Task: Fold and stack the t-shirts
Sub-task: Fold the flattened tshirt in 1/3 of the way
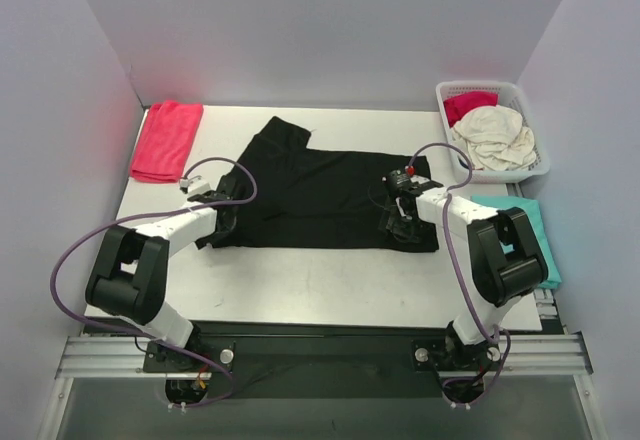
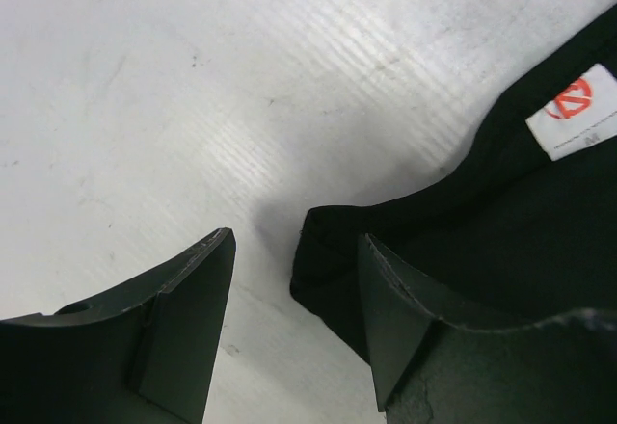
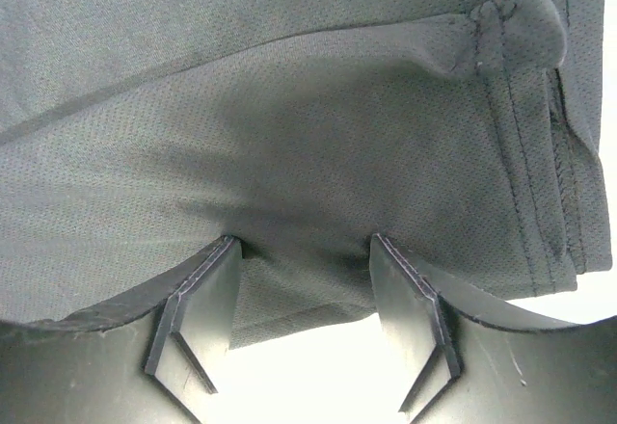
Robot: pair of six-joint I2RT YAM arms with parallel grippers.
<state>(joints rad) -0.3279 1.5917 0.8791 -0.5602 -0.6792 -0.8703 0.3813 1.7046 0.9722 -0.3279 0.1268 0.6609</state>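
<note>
1. Two arms reach in from the near edge of the white counter, and one black t-shirt lies spread flat across its middle, a sleeve pointing toward the far wall.
2. We see the left arm stretched to the shirt's near left edge. In its wrist view the left jaws stand apart, one over bare counter and the other over black cloth. The shirt's rolled edge lies in the gap between them and nothing is pinched.
3. We can make out a white neck label with a round red mark on the cloth just beyond those jaws.
4. We find the right arm bent over the shirt's near right corner. The right jaws also stand apart, low over the cloth, which looks grey in that wrist view. The shirt's edge dips between them, bare counter shows below it, and they are not clamped on it.
5. We note a stitched seam running down the cloth on the right of that view.
6. We see a folded red cloth at the counter's far left, well apart from the black t-shirt.
7. We see a white lattice basket at the far right holding a crumpled cream garment and a red garment.
8. We spot a teal cloth on the near side of the basket, partly hidden by the right arm.
</note>
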